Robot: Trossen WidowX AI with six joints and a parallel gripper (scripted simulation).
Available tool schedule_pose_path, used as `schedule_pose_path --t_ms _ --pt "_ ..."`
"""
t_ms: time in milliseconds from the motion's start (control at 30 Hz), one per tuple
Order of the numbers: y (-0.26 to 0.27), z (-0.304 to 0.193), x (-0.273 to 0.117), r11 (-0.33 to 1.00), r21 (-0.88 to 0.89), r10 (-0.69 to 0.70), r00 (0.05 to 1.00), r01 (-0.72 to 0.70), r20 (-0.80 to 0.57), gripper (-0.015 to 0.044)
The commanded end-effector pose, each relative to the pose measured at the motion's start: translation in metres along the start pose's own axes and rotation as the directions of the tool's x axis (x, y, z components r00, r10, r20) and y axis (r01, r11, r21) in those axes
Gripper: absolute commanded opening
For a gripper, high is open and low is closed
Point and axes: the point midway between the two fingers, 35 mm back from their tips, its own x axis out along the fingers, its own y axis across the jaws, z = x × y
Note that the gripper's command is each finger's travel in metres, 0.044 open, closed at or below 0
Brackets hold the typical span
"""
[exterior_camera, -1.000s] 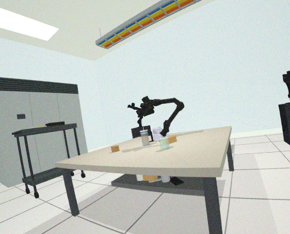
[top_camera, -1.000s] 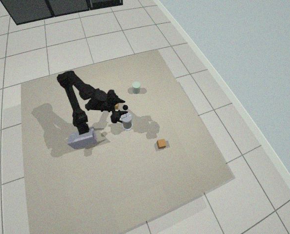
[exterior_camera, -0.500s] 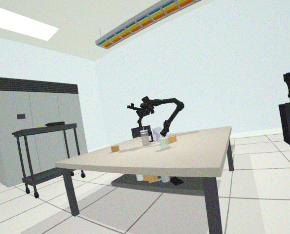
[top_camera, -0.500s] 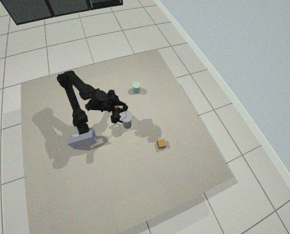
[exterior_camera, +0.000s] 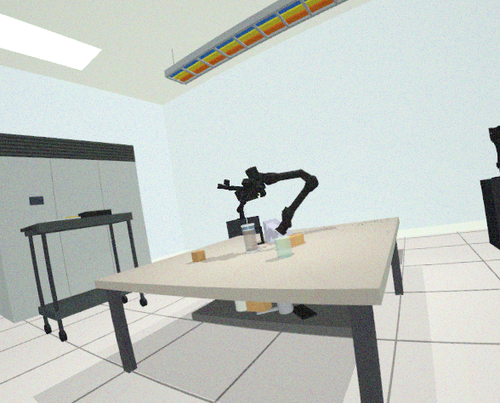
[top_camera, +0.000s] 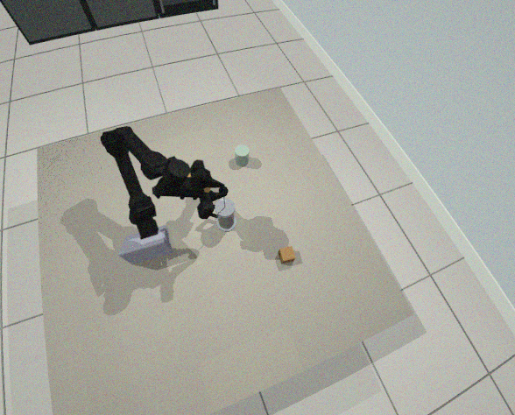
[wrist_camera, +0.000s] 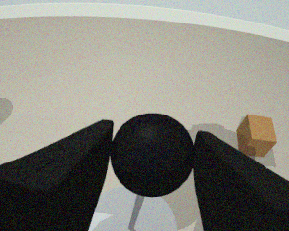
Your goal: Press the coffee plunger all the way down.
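The table (exterior_camera: 328, 269) is large, with a pale beige top and dark grey legs, and it stands on a floor of light tiles. On its top the black arm (top_camera: 130, 179) rises from a light grey base (top_camera: 145, 248), bends at the elbow and reaches over toward the middle of the table.

The coffee press (top_camera: 225, 214) stands upright on the table just beside the arm's base side, a clear glass cylinder with a darker fill in its lower part. A thin rod goes up from its lid to the black round knob (wrist_camera: 153, 154). In the wrist view the lid of the press is seen below the knob, with the rod coming up from it.

The gripper (wrist_camera: 153, 147) reaches in at a slant from the arm's side to the knob above the press. Its two black fingers are closed narrowly on the knob, one at each side, and both touch it, so the knob is held between them.

A pale green cup (top_camera: 242, 155) stands upright on the table, well apart from the press, on the far side from the arm's base. A small orange block (top_camera: 286, 254) lies on the table on the other side of the press, also apart from it.
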Motion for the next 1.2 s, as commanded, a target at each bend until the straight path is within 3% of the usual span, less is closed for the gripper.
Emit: schedule_pose_path --t_ms 0,1167 --pt "-0.002 -0.016 0.01 1.0 0.009 -0.006 1.0 0.006 -0.029 0.0125" --pt "-0.004 -0.063 0.042 1.0 0.01 -0.006 1.0 0.006 -0.027 0.0125"
